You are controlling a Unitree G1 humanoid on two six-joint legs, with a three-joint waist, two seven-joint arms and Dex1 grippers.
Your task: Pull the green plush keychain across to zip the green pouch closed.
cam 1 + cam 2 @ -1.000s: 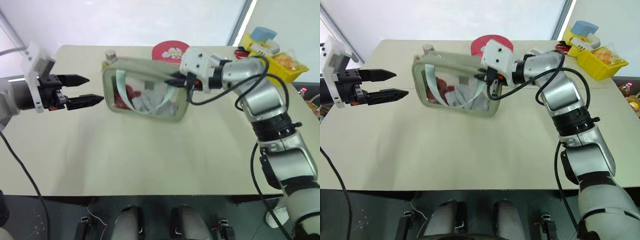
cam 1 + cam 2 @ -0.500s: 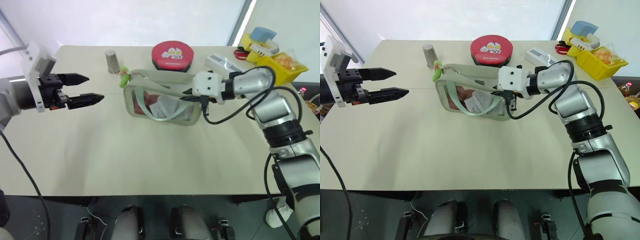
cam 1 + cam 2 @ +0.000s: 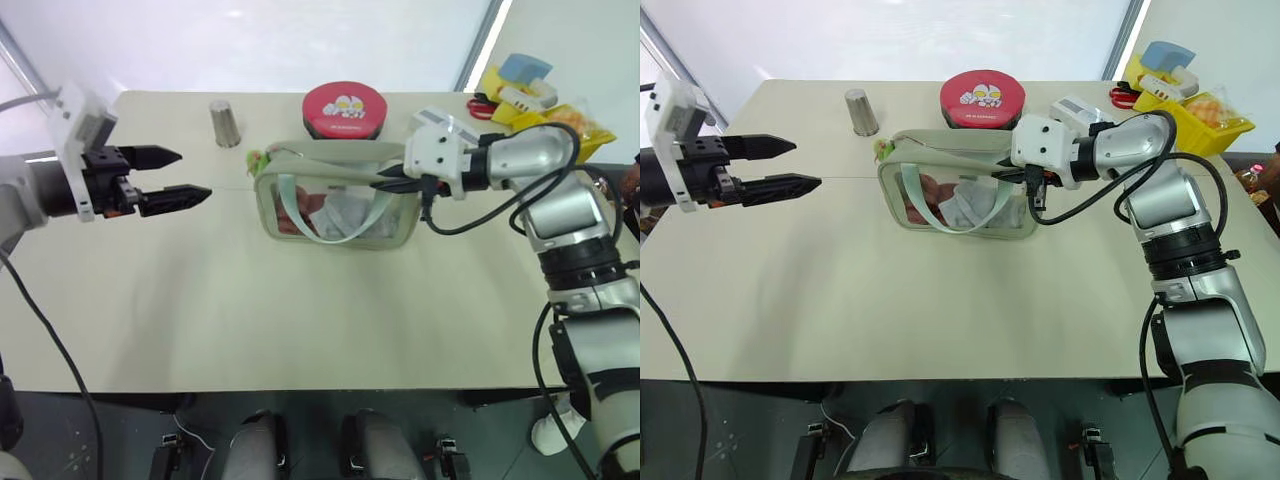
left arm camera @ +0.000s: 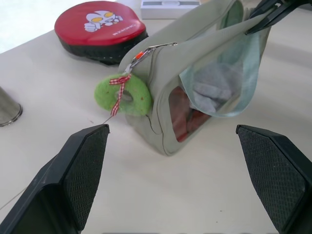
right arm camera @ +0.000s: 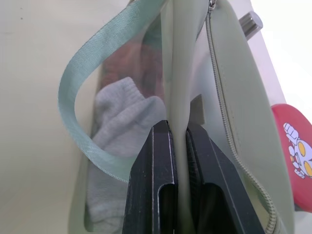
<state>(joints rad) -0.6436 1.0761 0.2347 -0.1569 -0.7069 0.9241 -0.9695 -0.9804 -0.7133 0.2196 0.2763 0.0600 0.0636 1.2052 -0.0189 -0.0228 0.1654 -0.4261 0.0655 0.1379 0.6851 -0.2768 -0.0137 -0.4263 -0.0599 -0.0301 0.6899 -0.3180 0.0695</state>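
As observed: the green pouch (image 3: 335, 205) stood on the table (image 3: 300, 320).
Right gripper (image 5: 178, 146): clamped on pouch's right end.
Left gripper (image 3: 175, 178): fingers wide, empty, left of pouch.
Green plush keychain (image 4: 124, 95): at pouch's left end.

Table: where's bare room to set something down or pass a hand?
Free: the near half of the table, in front of the pouch, and the strip between the left gripper and the pouch. Crowded: the far edge with the metal cup and red case, and the far right corner by the yellow bin.
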